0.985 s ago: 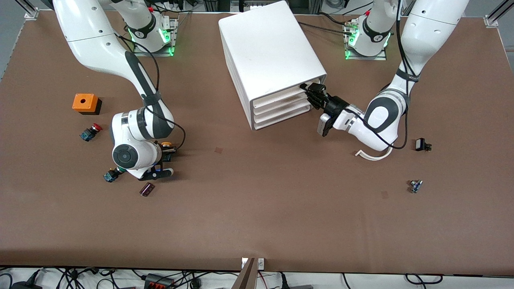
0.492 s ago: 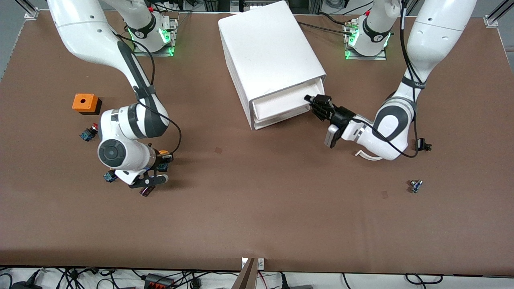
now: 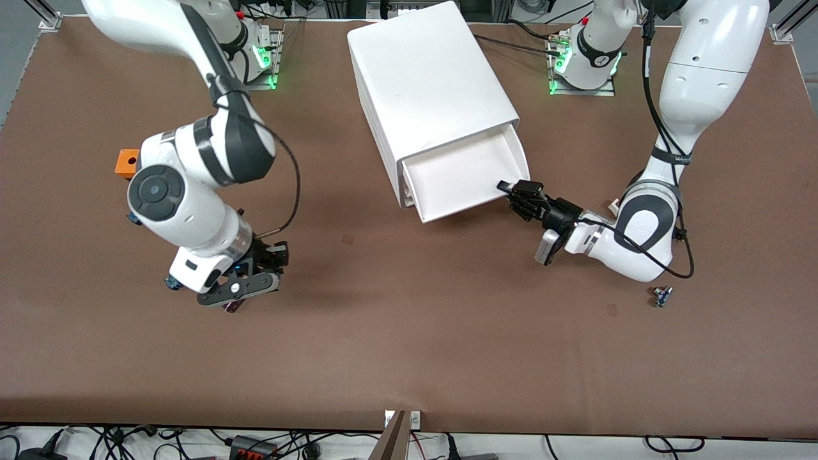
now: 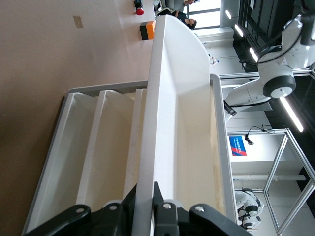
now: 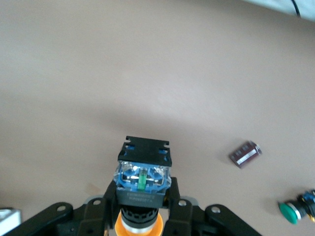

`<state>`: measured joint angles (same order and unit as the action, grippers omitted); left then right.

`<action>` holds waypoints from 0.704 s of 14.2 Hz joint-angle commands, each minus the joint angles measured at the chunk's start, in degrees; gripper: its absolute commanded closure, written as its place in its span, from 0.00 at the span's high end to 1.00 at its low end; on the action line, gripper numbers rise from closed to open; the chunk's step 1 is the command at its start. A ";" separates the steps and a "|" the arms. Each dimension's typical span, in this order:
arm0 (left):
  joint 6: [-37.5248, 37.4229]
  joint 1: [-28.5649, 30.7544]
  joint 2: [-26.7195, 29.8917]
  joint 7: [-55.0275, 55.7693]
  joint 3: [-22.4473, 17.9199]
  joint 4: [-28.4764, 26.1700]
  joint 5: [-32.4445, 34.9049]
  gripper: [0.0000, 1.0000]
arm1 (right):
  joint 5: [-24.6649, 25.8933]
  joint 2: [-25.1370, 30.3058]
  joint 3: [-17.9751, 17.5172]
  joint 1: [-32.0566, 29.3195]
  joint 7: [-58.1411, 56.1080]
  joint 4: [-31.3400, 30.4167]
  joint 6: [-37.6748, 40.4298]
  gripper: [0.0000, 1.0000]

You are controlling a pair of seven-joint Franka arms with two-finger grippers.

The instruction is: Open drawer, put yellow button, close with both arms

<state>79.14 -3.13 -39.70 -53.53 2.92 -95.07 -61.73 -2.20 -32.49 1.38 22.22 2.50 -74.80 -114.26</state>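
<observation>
The white cabinet (image 3: 428,76) stands at the middle of the table's robot edge. Its top drawer (image 3: 466,176) is pulled well out and looks empty. My left gripper (image 3: 511,190) is shut on the drawer's front wall; in the left wrist view (image 4: 147,196) the fingers clamp that wall (image 4: 157,123). My right gripper (image 3: 270,255) is up in the air over the table toward the right arm's end. In the right wrist view (image 5: 142,189) it is shut on the yellow button (image 5: 143,169), black and blue body outward, yellow cap (image 5: 140,227) toward the wrist.
An orange box (image 3: 126,161) is half hidden by the right arm. A green-capped button (image 5: 295,210) and a dark red cylinder (image 5: 245,154) lie under the right gripper. A small part (image 3: 661,296) lies near the left arm's elbow. The three lower drawers (image 4: 98,147) are shut.
The left gripper has pulled the top drawer out toward the front camera. The right gripper has risen from the table with the yellow button in it.
</observation>
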 commanded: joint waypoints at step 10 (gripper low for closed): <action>-1.54 1.55 7.52 31.59 -1.25 4.45 6.23 1.00 | -0.61 -0.55 0.29 18.81 17.61 11.17 1.68 0.00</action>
<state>78.21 -1.45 -37.52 -31.55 1.90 -91.05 -60.27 -2.24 -31.20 1.07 38.51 15.53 -66.31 -113.57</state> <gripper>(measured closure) 0.088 0.595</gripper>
